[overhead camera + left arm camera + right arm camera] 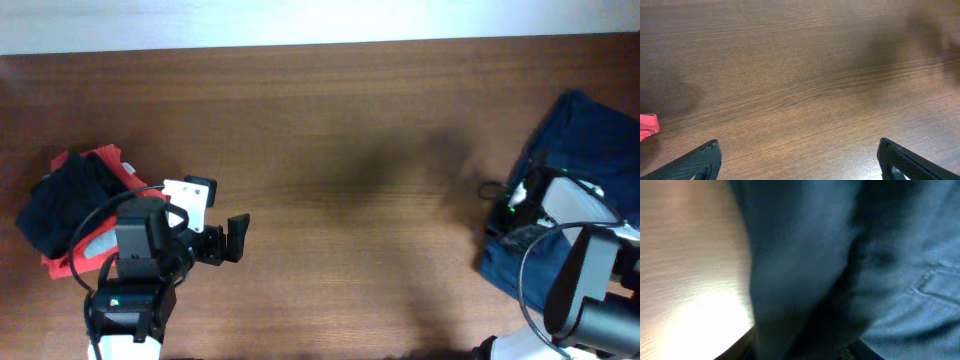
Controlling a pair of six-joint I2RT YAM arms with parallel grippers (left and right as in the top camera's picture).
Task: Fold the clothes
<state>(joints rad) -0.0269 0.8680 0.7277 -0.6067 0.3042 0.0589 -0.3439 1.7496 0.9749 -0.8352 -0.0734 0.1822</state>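
The dark navy-blue garment point(590, 130) lies bunched at the table's right edge. My right gripper point(497, 222) is down on its left edge. In the right wrist view the blue fabric point(900, 255) fills most of the blurred frame. A dark fold of it runs down between my right fingers point(800, 352), which are still part open around it; only their bases show. My left gripper point(238, 238) is open and empty above bare wood at the lower left, far from the garment. Its two black fingertips stand wide apart in the left wrist view point(799, 160).
A pile at the far left holds a black garment point(60, 200) on a red-orange one point(105, 165), with grey fabric point(100, 245) at its lower edge. A red corner shows in the left wrist view point(647, 126). The wooden table point(350, 150) stretches between the arms.
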